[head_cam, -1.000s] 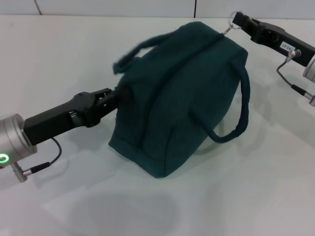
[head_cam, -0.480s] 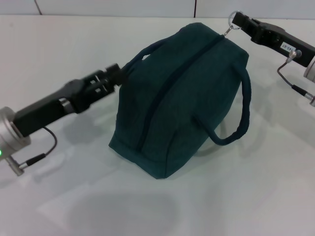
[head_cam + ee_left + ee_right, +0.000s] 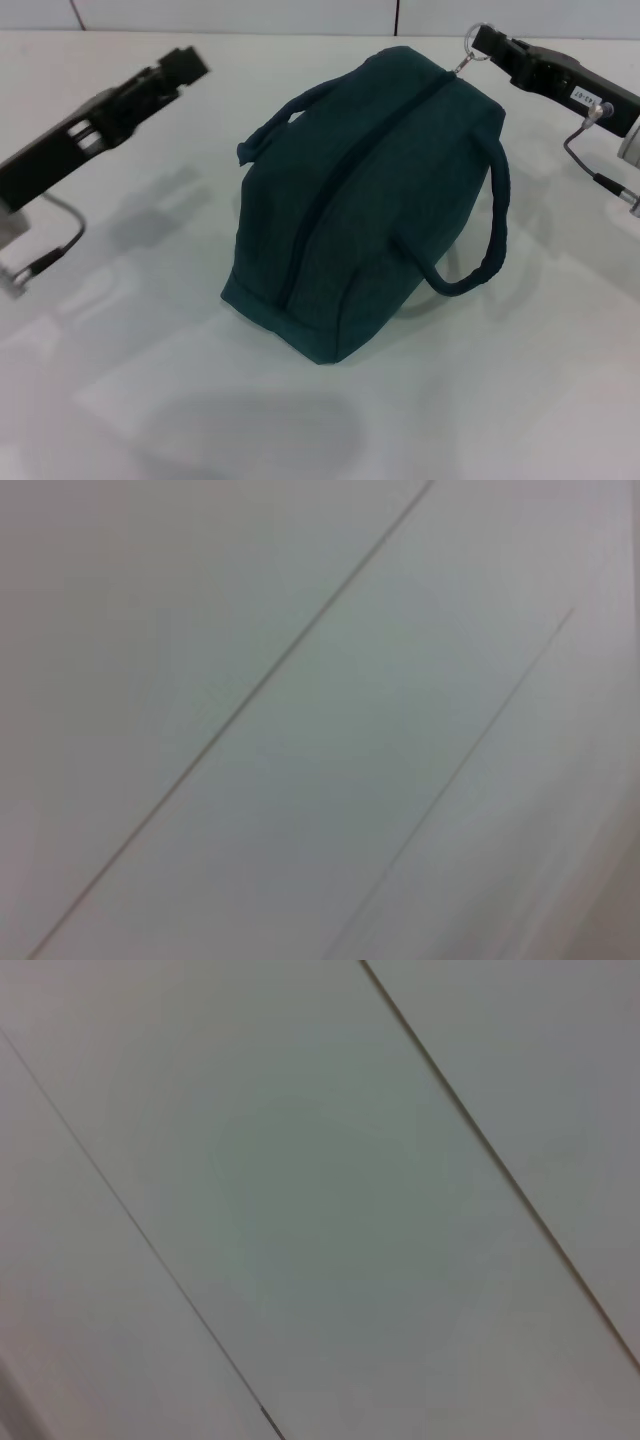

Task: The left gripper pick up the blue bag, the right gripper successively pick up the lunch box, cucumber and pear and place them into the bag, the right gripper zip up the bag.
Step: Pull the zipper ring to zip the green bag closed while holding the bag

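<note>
While left claw point(image 3: 185, 63) hangs raised, right claw point(image 3: 482, 42) pinches zipper pull point(image 3: 470, 55)

A small white label point(image 3: 582, 97) on the right gripper's point(image 3: 480, 42) arm carries dark characters that seem to read "43-07"; no other text shows.

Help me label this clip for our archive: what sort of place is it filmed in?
Probably a lab or test bench, not a home. A plain white table holds only a blue bag, with the left gripper off to its side and the right gripper at the bag's zipper ring.
</note>
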